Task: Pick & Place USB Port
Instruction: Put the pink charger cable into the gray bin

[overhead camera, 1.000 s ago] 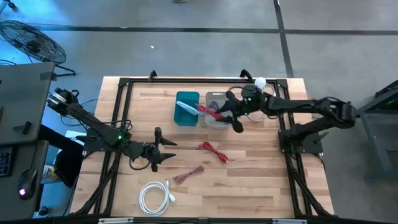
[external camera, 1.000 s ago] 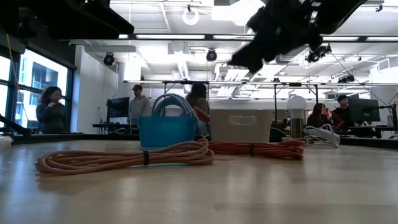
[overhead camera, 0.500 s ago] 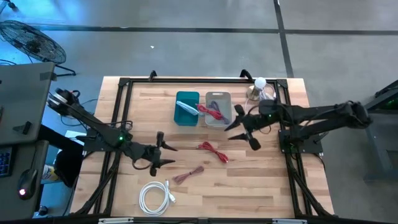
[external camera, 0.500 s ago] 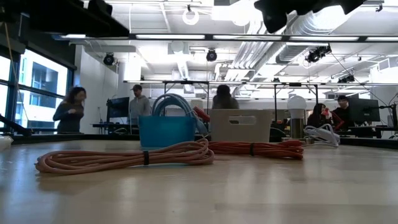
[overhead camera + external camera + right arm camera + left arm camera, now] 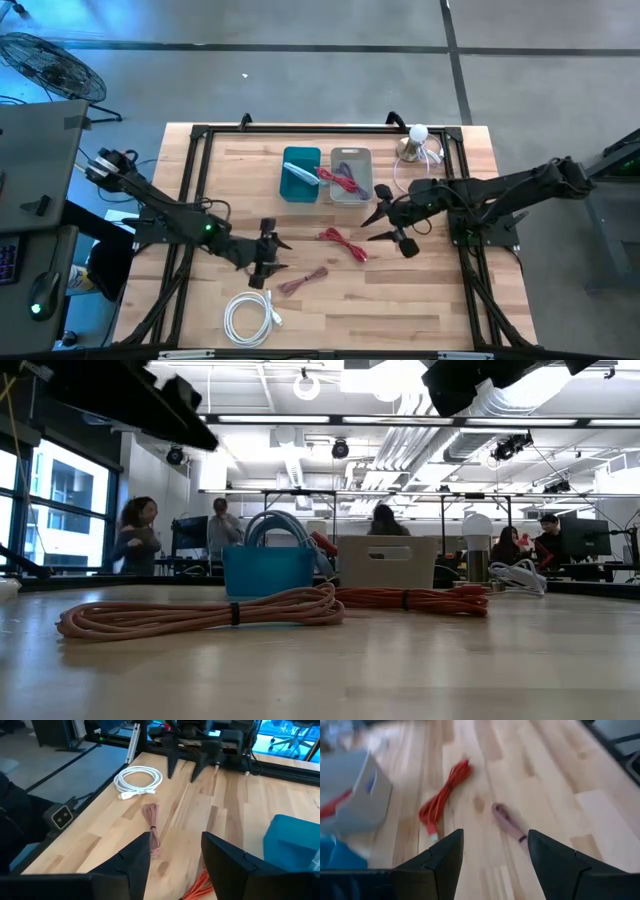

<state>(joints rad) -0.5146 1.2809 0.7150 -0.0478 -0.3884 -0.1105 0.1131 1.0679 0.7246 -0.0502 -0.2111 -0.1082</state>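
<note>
A red cable coil [image 5: 342, 243] lies flat on the wooden table, between my two grippers; it also shows in the left wrist view [image 5: 442, 800]. A pinkish-brown coil [image 5: 303, 281] and a white coil [image 5: 250, 315] lie nearer the front edge. Another red cable [image 5: 343, 180] lies in the grey bin [image 5: 352, 155], one end over the rim toward the blue bin [image 5: 300, 185]. My left gripper [image 5: 279, 256] is open and empty, above the table left of the pinkish coil. My right gripper [image 5: 373, 228] is open and empty, right of the red coil.
A lamp-like white object with a clear cord [image 5: 418, 140] stands at the far right corner. A black frame [image 5: 195, 135] borders the table. The low view shows the pinkish coil [image 5: 200, 615] nearest, the red coil [image 5: 410, 600] behind it, and people in the room beyond.
My right gripper has drawn back from over the grey bin toward the table's near edge, ending beside the red coil on the table. My left gripper has moved toward the table's right edge and slightly nearer, toward the pinkish coil. The cables have stayed put.
</note>
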